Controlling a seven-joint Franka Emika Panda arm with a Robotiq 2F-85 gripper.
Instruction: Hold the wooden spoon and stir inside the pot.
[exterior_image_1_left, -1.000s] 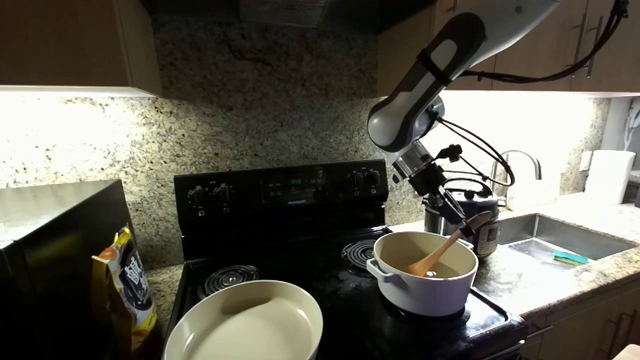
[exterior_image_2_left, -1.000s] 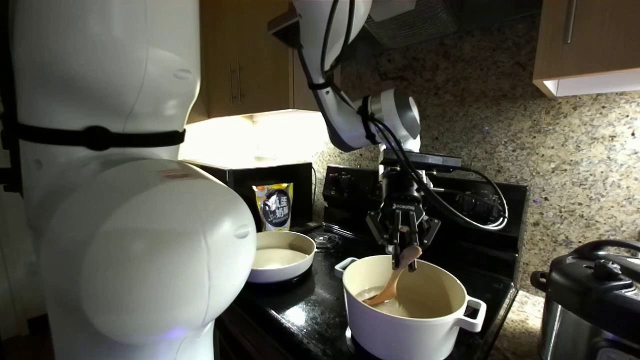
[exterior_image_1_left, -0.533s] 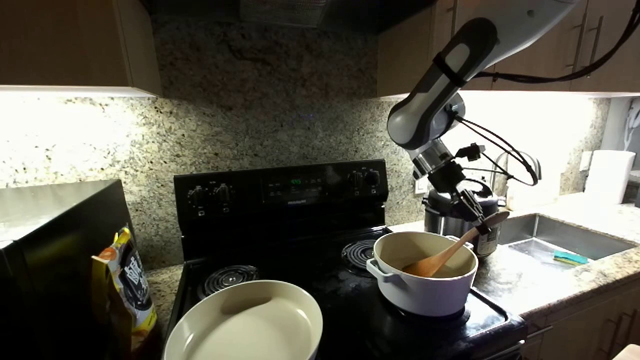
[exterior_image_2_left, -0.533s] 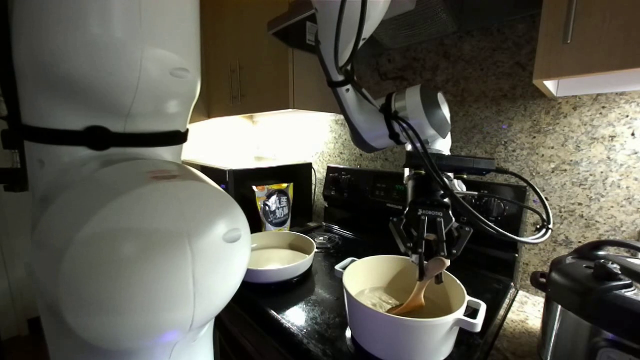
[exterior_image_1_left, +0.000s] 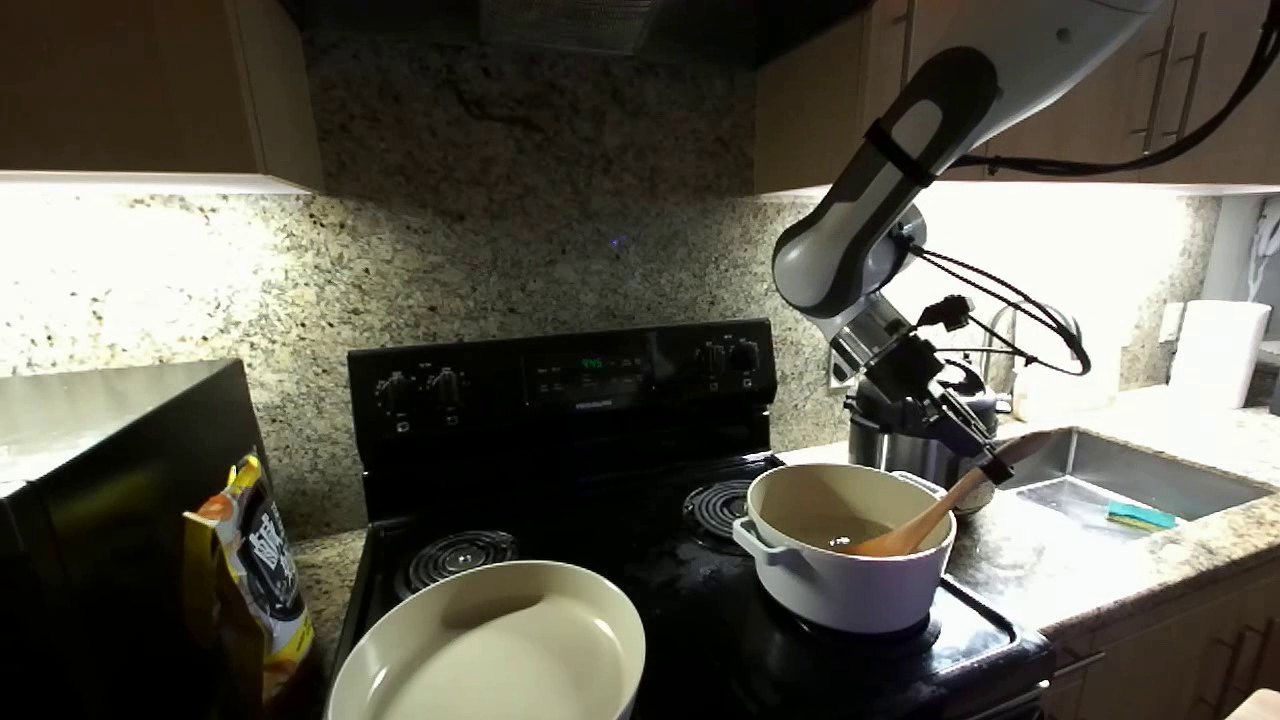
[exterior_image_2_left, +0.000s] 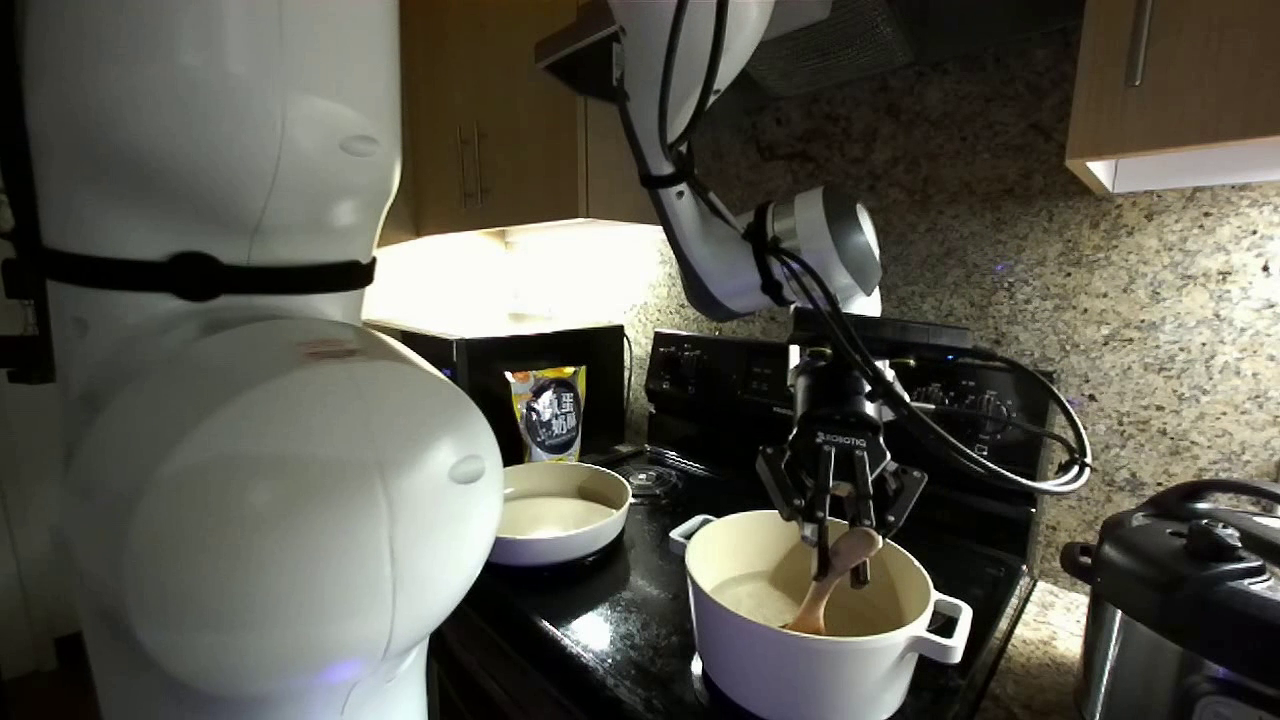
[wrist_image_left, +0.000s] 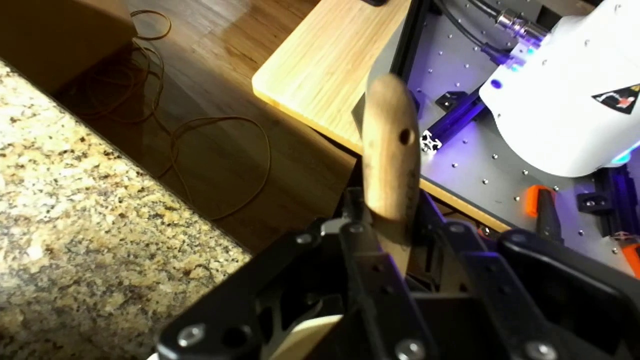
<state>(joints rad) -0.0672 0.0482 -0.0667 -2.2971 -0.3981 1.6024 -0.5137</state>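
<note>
My gripper (exterior_image_1_left: 995, 465) is shut on the handle of the wooden spoon (exterior_image_1_left: 930, 522), near its end. The white pot (exterior_image_1_left: 860, 595) stands on the stove's front burner. The spoon leans over the pot rim, its head down inside by the near wall, in what looks like shallow liquid. In an exterior view the gripper (exterior_image_2_left: 842, 572) hangs over the pot (exterior_image_2_left: 800, 670), and the near rim hides part of the spoon's (exterior_image_2_left: 853, 550) head. In the wrist view the handle end (wrist_image_left: 389, 165) sticks out between the fingertips (wrist_image_left: 392, 220); the head is out of view.
A wide shallow cream bowl (exterior_image_1_left: 336, 690) stands on the stove beside the pot. The steel-and-black cooker (exterior_image_2_left: 1140, 640) stands on the counter past the pot. The stove's control panel (exterior_image_1_left: 560, 370) rises behind. A sink (exterior_image_1_left: 1180, 470) and a snack bag (exterior_image_1_left: 265, 560) also show.
Gripper and spoon have moved toward the cooker side. The spoon's head has shifted a little within the pot. The pot has stayed in place.
</note>
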